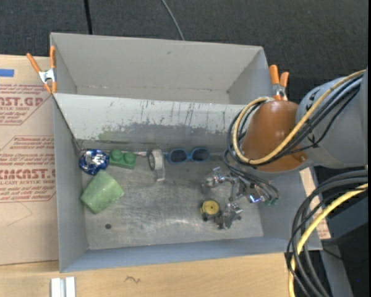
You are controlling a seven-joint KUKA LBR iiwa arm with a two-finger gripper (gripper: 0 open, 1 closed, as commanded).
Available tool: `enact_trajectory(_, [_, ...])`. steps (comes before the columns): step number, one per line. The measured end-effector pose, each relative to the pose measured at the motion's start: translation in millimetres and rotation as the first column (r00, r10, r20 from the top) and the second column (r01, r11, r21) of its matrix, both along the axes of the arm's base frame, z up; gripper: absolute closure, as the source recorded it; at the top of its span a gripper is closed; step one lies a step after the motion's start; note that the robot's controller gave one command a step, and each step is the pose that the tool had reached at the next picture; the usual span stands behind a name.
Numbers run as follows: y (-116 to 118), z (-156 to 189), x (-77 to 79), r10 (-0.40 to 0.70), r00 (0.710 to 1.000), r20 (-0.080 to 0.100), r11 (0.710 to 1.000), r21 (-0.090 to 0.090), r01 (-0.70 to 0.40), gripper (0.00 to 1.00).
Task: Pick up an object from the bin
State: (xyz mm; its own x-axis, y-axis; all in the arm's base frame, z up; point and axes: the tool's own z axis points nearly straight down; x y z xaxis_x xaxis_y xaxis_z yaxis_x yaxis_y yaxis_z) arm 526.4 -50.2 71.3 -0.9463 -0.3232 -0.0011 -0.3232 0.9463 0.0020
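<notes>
My gripper (222, 198) is low over the bin floor at the right front, its metal fingers spread open and pointing left. A small round yellow and black thing (209, 208) lies on the floor just beside the lower fingertip (227, 218), to its left and not clasped. The upper fingertip (217, 179) stands apart from it. Blue sunglasses (188, 156) lie against the back wall, above and to the left of the gripper.
Along the back wall to the left lie a pale ring-shaped roll (156, 161), a green toy brick (122, 159) and a blue and white ball (93, 161). A light green block (101, 192) sits at the left. The arm's orange cover and cables hang over the bin's right side.
</notes>
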Motion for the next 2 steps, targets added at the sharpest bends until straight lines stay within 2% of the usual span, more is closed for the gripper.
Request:
enact_trajectory(1, [29.7, 0.8, -8.6, 0.086, 0.996, 0.007, 0.996, -0.005, -0.086, 0.0])
enact_trajectory(2, [29.9, 1.7, -9.3, 0.086, 0.996, 0.001, 0.996, -0.004, -0.086, 1.0])
